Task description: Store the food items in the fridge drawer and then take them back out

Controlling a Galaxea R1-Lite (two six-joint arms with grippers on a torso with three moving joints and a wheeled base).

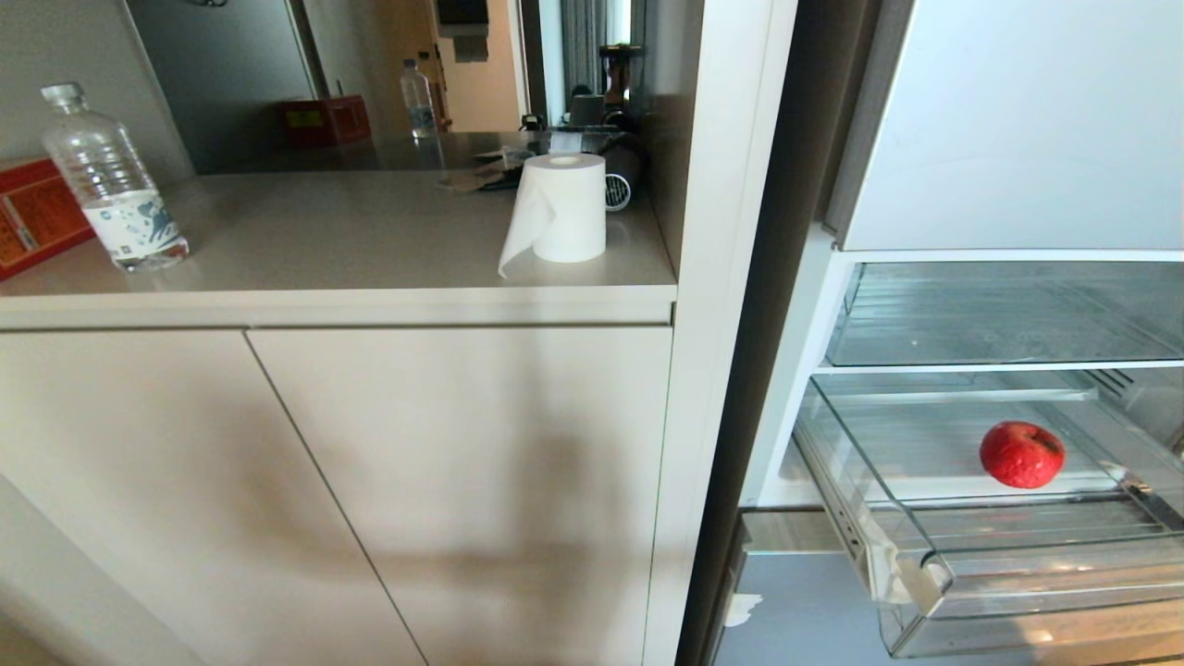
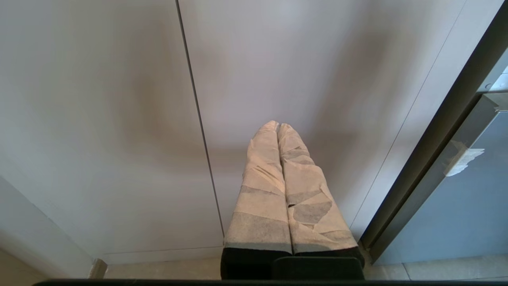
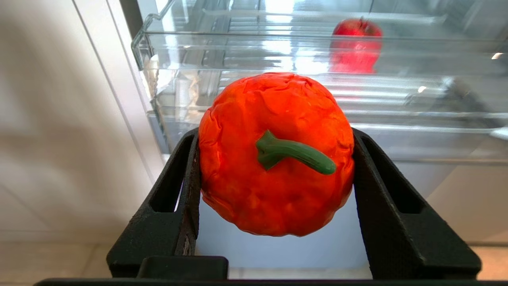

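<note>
Two food items are counted. One tangerine (image 3: 276, 155), bumpy orange-red with a green stem, is clamped between the two black fingers (image 3: 373, 190) of the right gripper (image 3: 274, 174), held outside and in front of the fridge drawer (image 1: 934, 592). One red apple (image 1: 1021, 454) is seen lying on the ribbed floor of that clear drawer, toward its back, well apart from the front lip; the same apple (image 3: 356, 43) is seen through the clear plastic in the right wrist view. The drawer is pulled out. One more clear compartment (image 1: 999, 314) is seen above it, closed.

The left gripper (image 2: 278, 126) is seen with its two tape-wrapped fingers (image 2: 262, 186) pressed together, nothing between them, pointed at a cabinet door (image 2: 297, 71). Neither arm is caught in the head view.

On the counter (image 1: 351, 231): one toilet paper roll (image 1: 560, 208), one water bottle (image 1: 111, 180) at the left, one red box (image 1: 32, 213) beside it. A second bottle (image 1: 417, 97) is seen farther back, possibly a reflection.
</note>
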